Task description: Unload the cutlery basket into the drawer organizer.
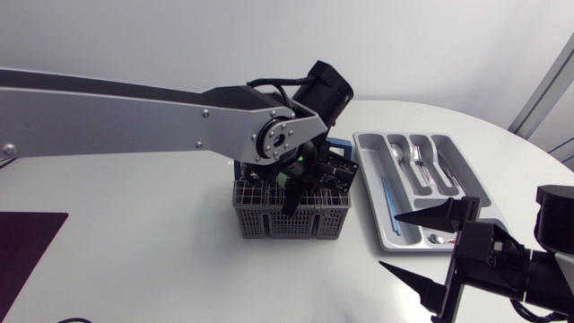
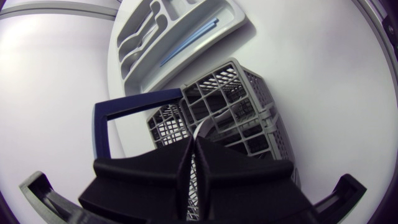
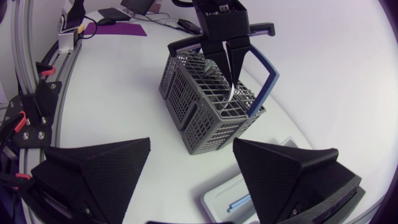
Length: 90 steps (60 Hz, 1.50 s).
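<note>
The grey cutlery basket (image 1: 291, 217) (image 2: 249, 112) (image 3: 202, 118) with a blue handle (image 3: 268, 74) stands mid-table. My left gripper (image 1: 289, 206) (image 2: 193, 140) (image 3: 231, 86) reaches down into it from above, its fingers shut on the thin silvery handle of a piece of cutlery (image 2: 201, 130) (image 3: 229, 94). The grey drawer organizer (image 1: 386, 215) (image 2: 231, 25) lies right of the basket and holds a spoon and forks (image 1: 418, 160) and two thin blue sticks (image 1: 386, 193). My right gripper (image 1: 390, 240) (image 3: 191, 142) stands open near the organizer's front end, empty.
A dark purple mat (image 1: 27, 240) (image 3: 118, 28) lies at the table's front left corner. The left arm's long silver link (image 1: 134, 121) spans the table's left half above the surface. White tabletop lies bare in front of the basket.
</note>
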Tool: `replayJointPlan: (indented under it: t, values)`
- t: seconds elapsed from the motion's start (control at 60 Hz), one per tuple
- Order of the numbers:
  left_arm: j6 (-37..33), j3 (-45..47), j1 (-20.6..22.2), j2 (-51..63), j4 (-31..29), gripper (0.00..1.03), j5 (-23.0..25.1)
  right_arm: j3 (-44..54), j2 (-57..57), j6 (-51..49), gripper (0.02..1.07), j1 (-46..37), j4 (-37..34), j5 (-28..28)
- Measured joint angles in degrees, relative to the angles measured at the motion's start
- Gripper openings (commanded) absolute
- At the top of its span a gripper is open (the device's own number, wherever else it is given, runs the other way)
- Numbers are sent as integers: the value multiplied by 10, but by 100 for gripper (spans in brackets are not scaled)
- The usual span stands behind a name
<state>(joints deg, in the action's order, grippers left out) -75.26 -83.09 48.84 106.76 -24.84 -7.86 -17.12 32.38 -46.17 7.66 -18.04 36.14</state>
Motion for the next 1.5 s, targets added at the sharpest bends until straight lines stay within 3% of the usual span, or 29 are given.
replayJointPlan:
  t: [0.55, 0.833, 1.0, 1.5]
  values:
    - [0, 29, 22, -100, 3, 3, -38, 0, -72, 43, 98, 76, -32, -71]
    - [21, 41, 47, -169, -23, 3, -45, 0, -115, 75, 98, 124, -28, -155]
    - [89, 38, 56, -183, -53, 3, -45, 0, -125, 92, 98, 141, -10, -186]
    - [421, -15, 70, -149, -111, 3, -24, 0, -119, 130, 94, 191, 75, -277]
